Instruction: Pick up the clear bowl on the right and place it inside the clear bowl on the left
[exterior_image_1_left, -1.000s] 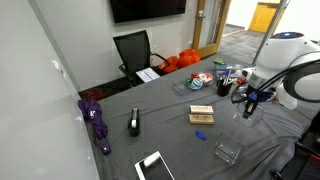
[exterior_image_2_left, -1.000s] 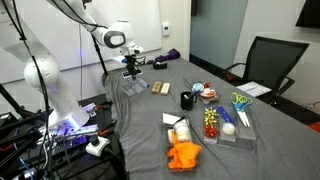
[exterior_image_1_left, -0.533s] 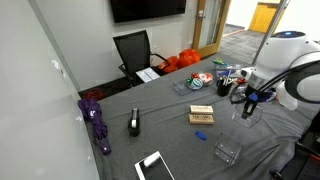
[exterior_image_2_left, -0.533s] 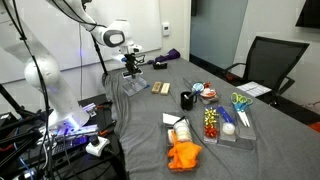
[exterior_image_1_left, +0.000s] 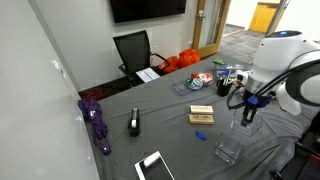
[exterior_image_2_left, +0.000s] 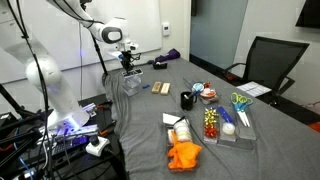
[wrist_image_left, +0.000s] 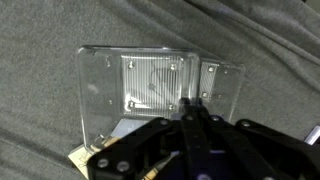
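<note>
Wrist view: fingers (wrist_image_left: 187, 135) pinch wall of clear container (wrist_image_left: 150, 85).

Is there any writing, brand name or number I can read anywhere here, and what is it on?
No text is legible in any view.
Small tan box: any print is too small to read.
Papers on the chair: too blurred to read.
Clear container, wrist view: no lettering shows.
</note>
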